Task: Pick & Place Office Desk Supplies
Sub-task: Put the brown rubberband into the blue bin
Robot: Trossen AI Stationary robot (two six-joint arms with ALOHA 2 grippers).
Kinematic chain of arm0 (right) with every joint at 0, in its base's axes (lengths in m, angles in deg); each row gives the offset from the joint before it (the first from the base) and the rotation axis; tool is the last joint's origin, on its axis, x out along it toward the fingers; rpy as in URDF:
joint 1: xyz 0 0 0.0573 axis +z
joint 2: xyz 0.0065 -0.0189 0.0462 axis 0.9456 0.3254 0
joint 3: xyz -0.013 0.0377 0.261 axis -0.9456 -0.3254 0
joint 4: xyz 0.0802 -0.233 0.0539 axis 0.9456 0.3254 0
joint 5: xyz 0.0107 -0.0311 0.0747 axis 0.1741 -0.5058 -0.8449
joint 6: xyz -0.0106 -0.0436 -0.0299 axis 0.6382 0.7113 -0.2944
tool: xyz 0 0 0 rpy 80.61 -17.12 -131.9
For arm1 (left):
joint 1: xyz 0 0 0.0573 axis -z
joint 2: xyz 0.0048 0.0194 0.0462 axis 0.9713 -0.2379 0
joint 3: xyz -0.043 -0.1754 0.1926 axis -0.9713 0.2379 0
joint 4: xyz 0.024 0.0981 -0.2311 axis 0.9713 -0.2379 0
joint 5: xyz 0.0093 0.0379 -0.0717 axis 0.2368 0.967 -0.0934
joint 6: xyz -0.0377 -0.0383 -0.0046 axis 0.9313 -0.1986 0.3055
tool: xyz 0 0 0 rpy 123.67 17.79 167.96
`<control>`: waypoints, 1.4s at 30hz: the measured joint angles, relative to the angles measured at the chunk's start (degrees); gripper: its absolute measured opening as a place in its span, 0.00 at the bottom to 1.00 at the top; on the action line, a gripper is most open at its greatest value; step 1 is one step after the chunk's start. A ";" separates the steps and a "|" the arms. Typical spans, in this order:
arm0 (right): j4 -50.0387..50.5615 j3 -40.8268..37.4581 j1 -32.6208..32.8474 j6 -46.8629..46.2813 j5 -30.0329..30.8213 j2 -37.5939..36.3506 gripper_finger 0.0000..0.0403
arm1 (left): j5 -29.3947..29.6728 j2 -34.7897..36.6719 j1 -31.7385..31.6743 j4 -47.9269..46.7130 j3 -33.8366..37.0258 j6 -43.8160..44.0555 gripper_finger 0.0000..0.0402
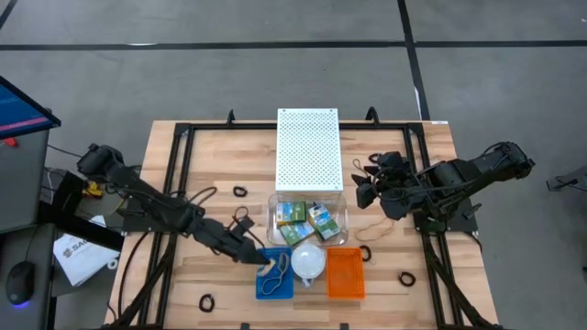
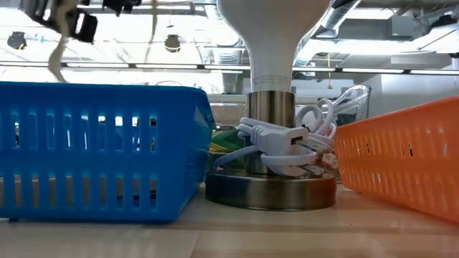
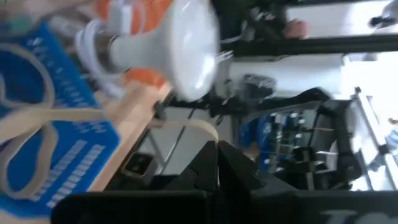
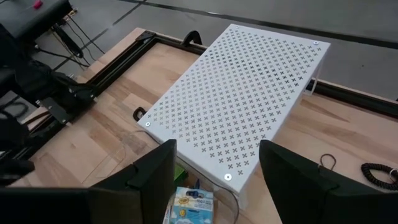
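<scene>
The left gripper (image 1: 266, 268) hangs over the blue basket (image 1: 260, 288), shut on a tan rubber band (image 3: 37, 134) that dangles from its tips into the basket; in the low view the band (image 2: 56, 50) shows above the basket's rim (image 2: 100, 89), so it is not yet let go. Just right of the basket stands a white lamp (image 1: 307, 260) with its cord wound at the base, and right of that an orange basket (image 1: 346, 273) with nothing to be seen in it.

Beyond the lamp, a clear tray (image 1: 275, 220) holds the crayon boxes (image 1: 308, 220), which look already placed. A white perforated shelf (image 1: 308, 147) lies farther back.

The right gripper (image 1: 367, 194) waits over the table's right side, jaws wide and holding nothing, near the tray.

Still loose on the table: a second rubber band (image 1: 371, 229) just right of the tray, a black ring (image 1: 240, 192) left of the shelf, another (image 1: 406, 278) near the right front, one (image 1: 208, 301) at the left front, and one (image 1: 367, 252) beside the orange basket. I judge the sorting roughly part-way: boxes in, this band about to drop, the rings and one band left.
</scene>
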 joint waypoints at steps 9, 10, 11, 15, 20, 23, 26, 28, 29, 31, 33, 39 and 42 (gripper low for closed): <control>0.15 0.00 0.06 -0.29 -1.09 0.00 0.56 | -0.04 -3.58 1.15 0.13 0.00 1.30 0.00; 0.15 0.00 0.07 -0.29 -1.11 0.00 0.56 | -0.04 -3.79 1.14 0.14 0.00 1.30 0.00; 0.15 0.00 0.12 -0.29 -1.10 0.00 0.56 | -0.04 -4.12 1.03 0.19 0.00 1.30 0.00; 0.13 -0.01 0.43 -0.29 -1.01 0.00 0.56 | -0.04 -5.65 0.86 -0.83 0.02 1.26 0.00; 0.16 -1.07 0.43 -1.38 -1.05 0.02 0.56 | -0.07 -7.31 0.86 -0.88 0.02 1.28 0.00; -0.15 -1.07 0.43 -1.36 -1.05 0.00 0.56 | -0.02 -7.36 0.86 -2.55 0.02 1.28 0.00; -0.29 -1.07 0.42 -1.36 -1.05 0.00 0.56 | 0.52 -6.95 0.86 -3.90 0.03 1.30 0.02; -0.29 -1.07 0.42 -1.36 -1.05 0.00 0.56 | 0.50 -6.82 0.86 -3.73 0.04 1.16 0.06; -0.27 -1.07 0.42 -1.36 -1.05 0.00 0.56 | 0.50 -6.82 0.86 -3.80 0.04 1.01 0.09; -0.29 -1.07 0.42 -1.36 -1.04 0.00 0.56 | 0.50 -6.82 0.86 -3.81 0.04 0.82 0.16; -0.27 -1.09 0.42 -1.38 -0.81 0.00 0.56 | 0.50 -6.82 0.86 -3.74 0.04 0.57 0.25; -0.26 -1.09 0.42 -1.36 0.09 0.00 0.56 | 1.10 -6.55 0.61 -3.70 0.04 -0.23 0.52; -0.25 -1.09 0.42 -1.36 0.11 0.00 0.56 | 1.11 -6.31 0.29 -3.73 0.04 -0.82 0.59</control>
